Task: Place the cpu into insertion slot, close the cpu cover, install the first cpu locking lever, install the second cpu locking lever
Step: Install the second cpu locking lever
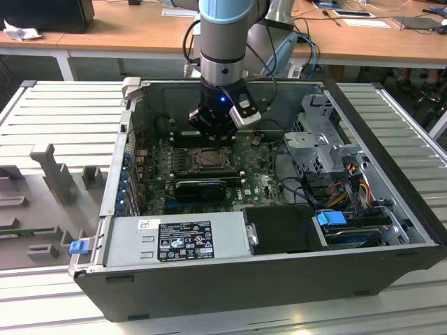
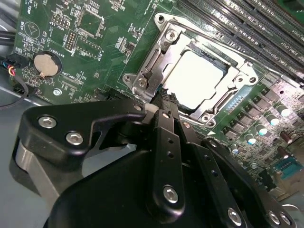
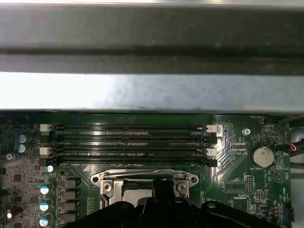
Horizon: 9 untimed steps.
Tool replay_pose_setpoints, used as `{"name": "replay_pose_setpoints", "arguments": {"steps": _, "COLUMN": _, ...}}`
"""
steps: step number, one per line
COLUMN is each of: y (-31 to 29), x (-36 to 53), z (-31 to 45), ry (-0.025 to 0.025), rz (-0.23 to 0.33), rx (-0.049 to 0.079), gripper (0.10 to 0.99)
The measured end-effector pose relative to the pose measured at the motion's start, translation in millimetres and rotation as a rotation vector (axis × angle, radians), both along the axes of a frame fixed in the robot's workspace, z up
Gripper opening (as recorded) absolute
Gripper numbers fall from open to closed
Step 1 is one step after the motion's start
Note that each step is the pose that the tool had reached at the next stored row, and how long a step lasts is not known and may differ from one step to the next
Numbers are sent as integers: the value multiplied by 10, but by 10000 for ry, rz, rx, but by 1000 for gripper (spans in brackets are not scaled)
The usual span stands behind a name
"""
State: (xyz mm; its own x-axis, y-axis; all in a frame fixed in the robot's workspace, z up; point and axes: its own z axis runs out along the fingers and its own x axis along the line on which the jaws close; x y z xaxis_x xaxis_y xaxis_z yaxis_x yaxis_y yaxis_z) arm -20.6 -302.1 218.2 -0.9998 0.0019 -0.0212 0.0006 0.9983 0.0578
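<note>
Tool: your tool [image 2: 164, 97] is down inside the open computer case [image 1: 391, 276], its fingers [image 2: 167, 137] pressed together to a narrow tip with nothing between them, right at the socket's edge.
Cpu: your cpu [image 2: 197, 80] lies flat in the insertion slot [image 2: 228, 102], pale metal top showing, just beyond the fingertips.
Cpu cover: the cpu cover [image 2: 164, 40] lies down around the chip in the second wrist view, its silvery frame bordering the pale top.
Position: in the exterior view the tool [image 1: 213, 132] hangs over the socket [image 1: 209, 159], at about 12 o'clock from the black expansion card [image 1: 202, 186].
Board: the green motherboard [image 2: 109, 28] has a coin cell [image 2: 45, 64] well apart from the socket.
Memory slots: in the first wrist view the long black memory slots [image 3: 128, 142] run beside the cover's frame [image 3: 142, 176].
</note>
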Motion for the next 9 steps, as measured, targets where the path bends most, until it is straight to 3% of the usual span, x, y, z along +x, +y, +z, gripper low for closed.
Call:
{"name": "replay_pose_setpoints", "arguments": {"steps": 2, "y": -6, "x": 0, "z": 7, "ry": 2, "rz": -1, "rx": -3, "gripper": 106}}
{"name": "replay_pose_setpoints", "arguments": {"steps": 5, "y": -9, "x": 1, "z": 87, "ry": -1, "rz": 1, "rx": 2, "gripper": 106}}
{"name": "replay_pose_setpoints", "arguments": {"steps": 9, "y": -90, "x": 0, "z": 88, "ry": 1, "rz": 0, "rx": 0, "gripper": 106}}
